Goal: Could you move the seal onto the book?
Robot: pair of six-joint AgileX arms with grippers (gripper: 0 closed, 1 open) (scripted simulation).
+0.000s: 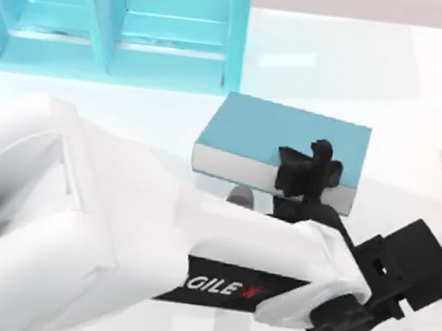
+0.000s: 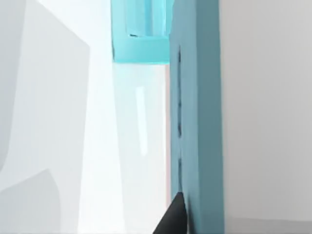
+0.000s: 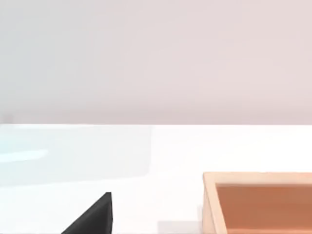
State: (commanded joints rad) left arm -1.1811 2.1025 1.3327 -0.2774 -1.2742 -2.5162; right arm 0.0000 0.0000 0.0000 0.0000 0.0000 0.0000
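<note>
The left arm (image 1: 117,234) reaches across the white table (image 1: 421,92) from the top view's left. Behind stands a teal shelf unit (image 1: 110,17). The teal-blue book (image 1: 272,135) is mid-table, and the left gripper (image 1: 309,176) is at its near edge; whether its fingers are spread or clamped, I cannot tell

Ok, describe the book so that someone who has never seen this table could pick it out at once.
Start at the bright teal shelf unit along the far left of the table. Just in front of its right end is the book, with the left gripper at its near edge. Its plain, duller teal cover and white page edges set it apart from the compartmented shelf.
</note>
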